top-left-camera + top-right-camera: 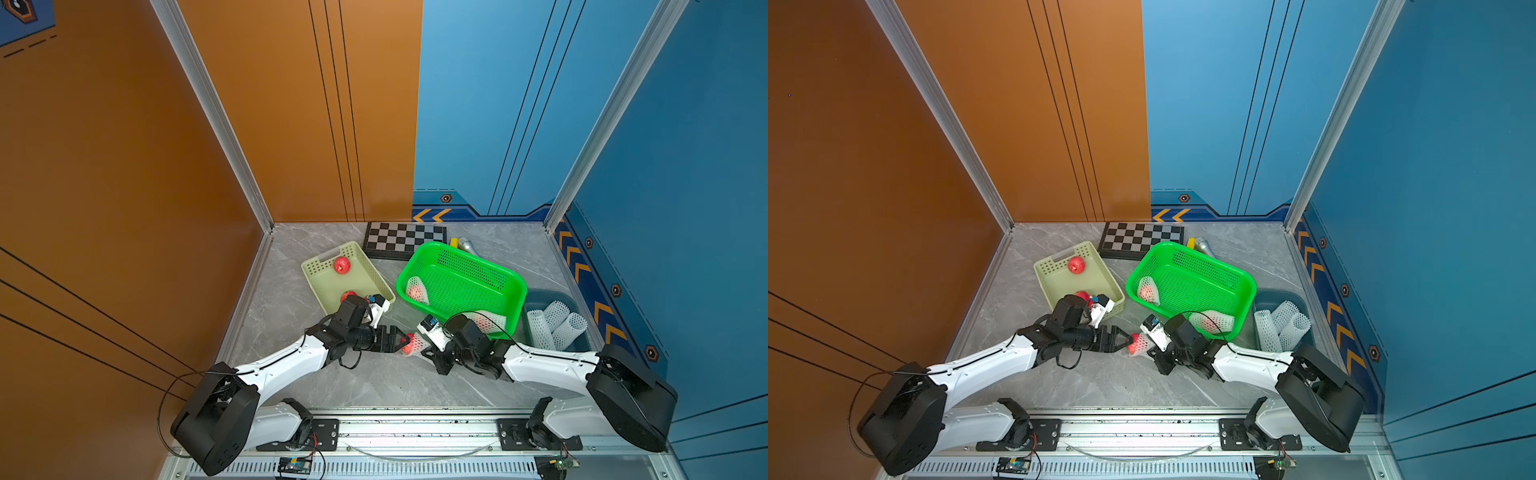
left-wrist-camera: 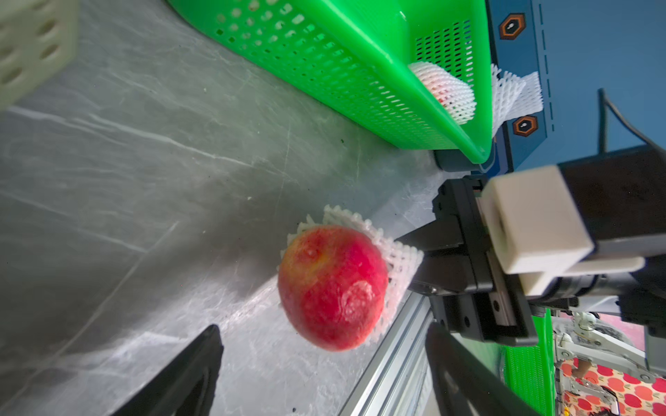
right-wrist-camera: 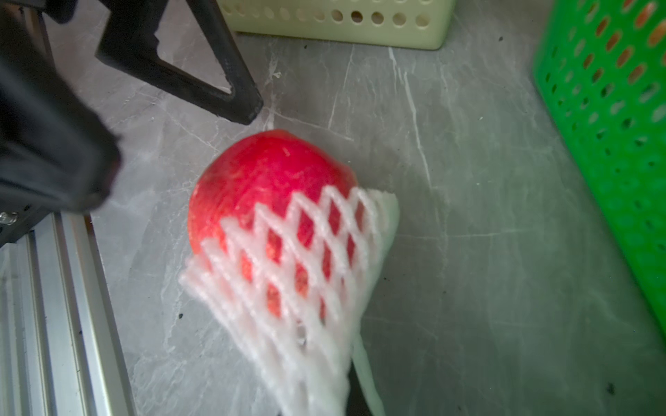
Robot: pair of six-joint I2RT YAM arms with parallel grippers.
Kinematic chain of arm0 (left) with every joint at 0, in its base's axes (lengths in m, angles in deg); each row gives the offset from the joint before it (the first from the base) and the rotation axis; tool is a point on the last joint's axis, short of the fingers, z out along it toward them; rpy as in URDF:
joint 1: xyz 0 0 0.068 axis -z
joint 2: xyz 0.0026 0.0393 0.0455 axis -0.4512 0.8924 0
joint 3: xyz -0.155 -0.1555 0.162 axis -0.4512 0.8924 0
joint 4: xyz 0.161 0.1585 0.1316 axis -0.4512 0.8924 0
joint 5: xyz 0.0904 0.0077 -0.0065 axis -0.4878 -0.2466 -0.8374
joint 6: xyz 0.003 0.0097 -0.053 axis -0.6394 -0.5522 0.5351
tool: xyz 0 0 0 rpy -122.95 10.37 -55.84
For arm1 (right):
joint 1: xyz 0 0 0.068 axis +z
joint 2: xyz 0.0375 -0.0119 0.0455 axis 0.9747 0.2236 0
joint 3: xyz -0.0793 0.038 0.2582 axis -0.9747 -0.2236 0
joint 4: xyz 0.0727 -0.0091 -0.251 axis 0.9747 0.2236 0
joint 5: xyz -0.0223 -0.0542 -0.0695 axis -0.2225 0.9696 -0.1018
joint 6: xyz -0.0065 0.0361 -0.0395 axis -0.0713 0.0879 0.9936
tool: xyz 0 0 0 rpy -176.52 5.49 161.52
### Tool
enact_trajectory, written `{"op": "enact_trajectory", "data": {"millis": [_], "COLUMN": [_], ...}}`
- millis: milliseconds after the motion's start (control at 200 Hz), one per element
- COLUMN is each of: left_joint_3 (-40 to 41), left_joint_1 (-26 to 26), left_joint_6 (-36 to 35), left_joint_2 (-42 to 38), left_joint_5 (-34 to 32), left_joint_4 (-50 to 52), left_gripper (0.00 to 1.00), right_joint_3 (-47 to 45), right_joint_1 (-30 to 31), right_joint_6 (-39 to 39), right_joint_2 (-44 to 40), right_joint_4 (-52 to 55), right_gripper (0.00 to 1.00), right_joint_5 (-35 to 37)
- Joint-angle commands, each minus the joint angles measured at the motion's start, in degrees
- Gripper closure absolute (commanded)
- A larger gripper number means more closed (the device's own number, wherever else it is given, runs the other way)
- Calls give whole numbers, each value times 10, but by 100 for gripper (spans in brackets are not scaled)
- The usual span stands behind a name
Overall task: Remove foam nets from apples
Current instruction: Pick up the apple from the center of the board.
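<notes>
Right wrist view: pinching the tail end of a foam net (image 3: 299, 273) with the right tool (image 2: 414, 252), clenched tight on the white mesh. Pushing halfway out of the net's open mouth, a red apple (image 3: 266, 173), its bare end turned toward the left arm, over the grey marbled counter (image 3: 468, 216) (resting on it or hanging just above, not telling).

Holding the left tool (image 1: 401, 340) released, its two black fingers (image 2: 194, 360) standing wide to either side of the apple's bare end, close by, with a gap showing in both wrist views.

Lying in the green basket (image 1: 517, 303) in both top views: one netted apple (image 1: 417, 289) at the end nearer the tray, another netted apple (image 1: 488, 321) against the near wall. Sitting in the beige tray (image 1: 328, 286): two bare apples (image 1: 341, 264), one partly hidden behind the left wrist. Piling up in the dark blue bin (image 1: 540, 297), just beside the basket: several empty nets (image 1: 557, 324) (a chessboard (image 1: 405, 240) lying behind, by the back wall).
</notes>
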Motion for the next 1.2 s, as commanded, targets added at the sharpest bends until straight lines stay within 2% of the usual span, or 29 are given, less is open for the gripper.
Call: {"op": "enact_trajectory", "data": {"millis": [0,220,351,606,821,916,1062,1197], "left_joint_3": [2,1,0,-4,-9,-11,-11,-39], "left_joint_1": [7,10,15,26,29,25,-5,-34], "left_joint_6": [5,8,9,8,5,6,11,-18], "left_joint_2": [5,5,0,7,6,-2,-28,-76], "left_joint_5": [49,61,69,76,72,61,26,-14], "left_joint_4": [-47,-51,-56,-56,-57,-56,-30,52], "left_gripper": [18,47,47,33,29,35,56,58], "right_joint_3": [-10,-22,-23,-11,0,-2,-16,-20], "right_joint_1": [-3,-11,-17,-21,-18,-18,-22,-21], "right_joint_6": [7,-3,-5,-5,-8,-10,-15,-23], "right_joint_2": [-17,-54,-72,-107,-125,-129,-140,-139], "right_joint_4": [-20,-42,-40,-36,-29,-23,-15,17], "right_gripper": [100,100,100,100,100,100,100,100], "right_joint_5": [-44,-65,-66,-65,-74,-69,-54,-32]}}
